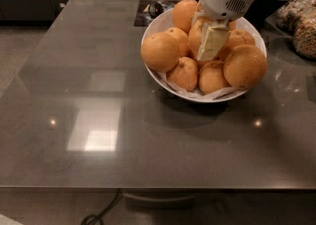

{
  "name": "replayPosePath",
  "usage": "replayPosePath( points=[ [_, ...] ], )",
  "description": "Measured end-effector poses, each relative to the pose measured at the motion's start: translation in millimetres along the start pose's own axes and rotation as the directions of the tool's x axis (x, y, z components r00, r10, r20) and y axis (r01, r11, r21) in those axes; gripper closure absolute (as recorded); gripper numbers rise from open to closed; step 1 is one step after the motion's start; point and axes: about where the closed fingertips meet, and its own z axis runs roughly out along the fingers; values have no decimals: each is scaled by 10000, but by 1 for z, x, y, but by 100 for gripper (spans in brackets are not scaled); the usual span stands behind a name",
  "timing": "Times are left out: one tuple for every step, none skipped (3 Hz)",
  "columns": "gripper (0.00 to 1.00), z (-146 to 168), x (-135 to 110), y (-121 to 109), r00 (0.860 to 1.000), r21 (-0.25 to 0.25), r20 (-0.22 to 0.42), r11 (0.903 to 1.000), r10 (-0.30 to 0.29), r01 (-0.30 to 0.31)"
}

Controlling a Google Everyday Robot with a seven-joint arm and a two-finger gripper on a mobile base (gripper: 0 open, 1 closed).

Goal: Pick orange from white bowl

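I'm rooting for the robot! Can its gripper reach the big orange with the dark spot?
Probably yes. The gripper is down in the white bowl, and the orange lies uncovered on top, right beside it.

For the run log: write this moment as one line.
phase: grasp | gripper: down among oranges, centre of white bowl | lift: none yet

The orange (160,51) has a dark spot; the bowl (196,94) is white, the table (74,71) glossy grey. The cream gripper (211,47) sits among the fruit.
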Motion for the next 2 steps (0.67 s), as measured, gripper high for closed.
replayPosePath(
  points=[
    [100, -13, -5, -2, 10000, 248, 43, 9997, -72, 71],
    [100, -21, -10, -1, 9994, 340, 248, 9992, -229, 221]
  ],
)
